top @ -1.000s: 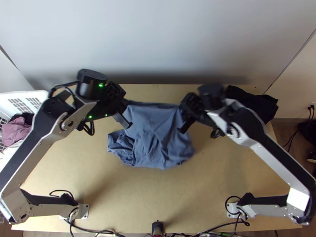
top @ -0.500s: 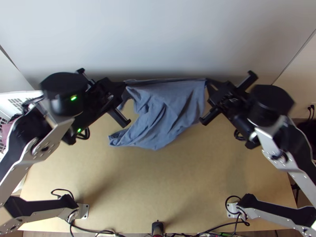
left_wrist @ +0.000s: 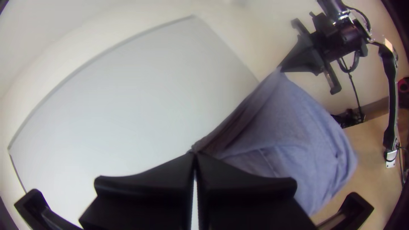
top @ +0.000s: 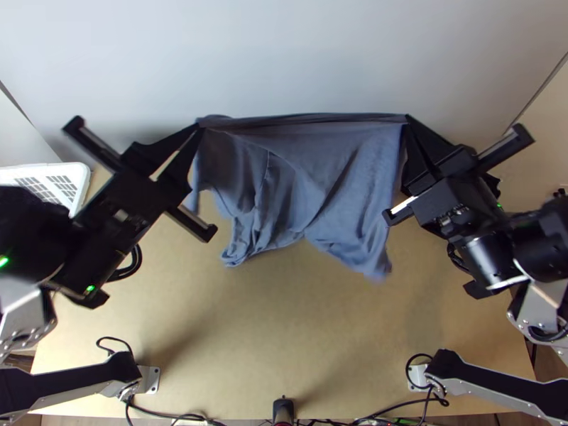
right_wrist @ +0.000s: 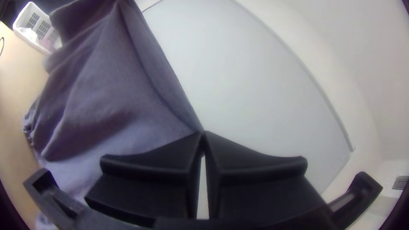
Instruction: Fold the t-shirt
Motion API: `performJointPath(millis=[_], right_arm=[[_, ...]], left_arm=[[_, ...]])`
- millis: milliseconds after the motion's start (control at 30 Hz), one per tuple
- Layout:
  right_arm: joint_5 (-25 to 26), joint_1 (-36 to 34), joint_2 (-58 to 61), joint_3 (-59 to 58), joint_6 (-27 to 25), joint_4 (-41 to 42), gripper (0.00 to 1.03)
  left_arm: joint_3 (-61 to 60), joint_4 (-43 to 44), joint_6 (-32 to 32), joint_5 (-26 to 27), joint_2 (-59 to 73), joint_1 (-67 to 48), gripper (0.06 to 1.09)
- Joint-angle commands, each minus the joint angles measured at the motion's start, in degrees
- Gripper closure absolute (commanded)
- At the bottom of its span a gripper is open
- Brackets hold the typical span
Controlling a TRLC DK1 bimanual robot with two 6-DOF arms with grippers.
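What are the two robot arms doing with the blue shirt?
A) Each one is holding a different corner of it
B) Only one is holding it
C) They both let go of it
A: the left fingers and right fingers each pinch one end of the shirt's stretched top edge.

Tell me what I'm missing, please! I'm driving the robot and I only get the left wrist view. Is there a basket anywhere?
Observer: Yes, a white basket at the left edge of the top view.
Operator: Cool! What's in it?
Observer: The right wrist view shows something pink inside.
Operator: And is the bottom of the shirt hanging straight across?
Observer: No. In the top view, the t-shirt's lower edge hangs down in two parts and rises between them.
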Motion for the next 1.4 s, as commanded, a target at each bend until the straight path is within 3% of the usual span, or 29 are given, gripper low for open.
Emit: performJointPath(millis=[0, 233, 400, 600, 800, 1000, 1067, 1233, 1367], right_arm=[[1.6, 3.5, -0.7, 0.1, -10.7, 9.4, 1.0], [3.1, 4.5, -0.6, 0.1, -17.6, 14.7, 1.0], [5.3, 4.2, -1.3, -1.9, -16.7, 13.7, 1.0], [6.5, 4.0, -4.3, -9.7, -15.3, 11.8, 1.0], [6.4, 0.0, -5.8, -11.5, -2.1, 0.3, 1.0], [4.0, -5.5, -3.8, -11.3, 11.8, -9.6, 1.0], [1.5, -9.0, -2.9, -11.7, 16.5, -11.7, 1.0], [-3.1, -14.8, -0.7, -13.2, 24.8, -14.5, 1.0], [-5.9, -19.0, 2.9, -12.4, 29.6, -13.9, 1.0]], left_arm=[[-3.8, 12.2, 7.7, -1.6, -3.7, -3.7, 1.05], [-10.2, 28.5, 18.2, -1.6, -6.3, -3.7, 1.05], [-16.0, 28.4, 18.0, -2.7, -6.8, -2.6, 1.05], [-23.9, 29.8, 9.2, -1.4, -4.9, 1.9, 1.05], [-24.3, 24.3, -3.7, -1.0, 2.5, 6.5, 1.05], [-16.3, 2.9, -22.8, 0.3, 9.5, 6.5, 1.05], [-14.9, -2.6, -27.6, 3.8, 10.2, 6.7, 1.05], [-14.7, -10.7, -33.5, 7.3, 7.8, 6.9, 1.05], [-15.2, -13.5, -33.6, 7.7, 4.1, 9.5, 1.05]])
